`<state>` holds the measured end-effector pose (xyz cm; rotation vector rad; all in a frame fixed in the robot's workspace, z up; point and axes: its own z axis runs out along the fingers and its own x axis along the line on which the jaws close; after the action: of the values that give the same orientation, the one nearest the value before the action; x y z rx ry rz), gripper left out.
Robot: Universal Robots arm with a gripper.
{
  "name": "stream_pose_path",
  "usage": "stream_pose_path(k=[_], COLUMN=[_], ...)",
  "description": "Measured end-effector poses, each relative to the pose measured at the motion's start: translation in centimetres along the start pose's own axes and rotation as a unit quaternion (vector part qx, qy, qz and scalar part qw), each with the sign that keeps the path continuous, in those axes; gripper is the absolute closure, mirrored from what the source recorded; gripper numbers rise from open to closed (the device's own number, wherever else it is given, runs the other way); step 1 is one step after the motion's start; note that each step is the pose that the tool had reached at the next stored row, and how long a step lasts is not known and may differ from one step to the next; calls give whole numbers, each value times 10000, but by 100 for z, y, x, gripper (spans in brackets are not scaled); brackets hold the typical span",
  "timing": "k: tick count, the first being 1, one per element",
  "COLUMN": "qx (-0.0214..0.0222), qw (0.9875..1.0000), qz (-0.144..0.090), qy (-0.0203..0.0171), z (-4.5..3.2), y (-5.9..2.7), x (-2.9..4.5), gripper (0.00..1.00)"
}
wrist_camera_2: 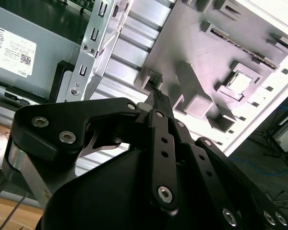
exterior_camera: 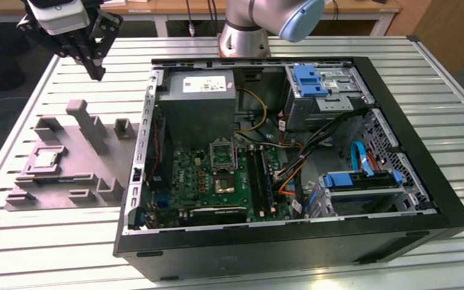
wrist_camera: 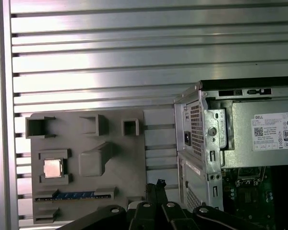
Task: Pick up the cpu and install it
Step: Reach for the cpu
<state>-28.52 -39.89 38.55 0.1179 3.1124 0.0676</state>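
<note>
The cpu (exterior_camera: 45,158), a small silver square chip, lies in a pocket of the grey moulded fixture (exterior_camera: 79,181) on the table, at the exterior view's left of the open computer case. Both wrist views also show the cpu (wrist_camera: 53,168) (wrist_camera_2: 240,82) in its pocket. My gripper (exterior_camera: 96,72) hangs high over the fixture's edge nearest the case and well above the chip. Its fingers (wrist_camera_2: 158,98) look pressed together with nothing between them. Inside the case, the motherboard's socket (exterior_camera: 224,183) lies bare with its dark frame (exterior_camera: 222,154) raised.
The black case (exterior_camera: 296,241) takes up the middle of the slatted table, with a grey power-supply box (exterior_camera: 202,90), blue drive brackets (exterior_camera: 309,80) and loose cables (exterior_camera: 296,163) inside. The fixture has upright blocks (exterior_camera: 87,124). The arm's base (exterior_camera: 244,36) stands behind the case.
</note>
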Motion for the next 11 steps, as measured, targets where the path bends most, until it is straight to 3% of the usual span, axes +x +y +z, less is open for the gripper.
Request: stream_pose_path(k=[11], qx=[0], qw=[10000], qz=[0], qy=[0], z=[-1], y=[-8], x=[101], gripper=[89])
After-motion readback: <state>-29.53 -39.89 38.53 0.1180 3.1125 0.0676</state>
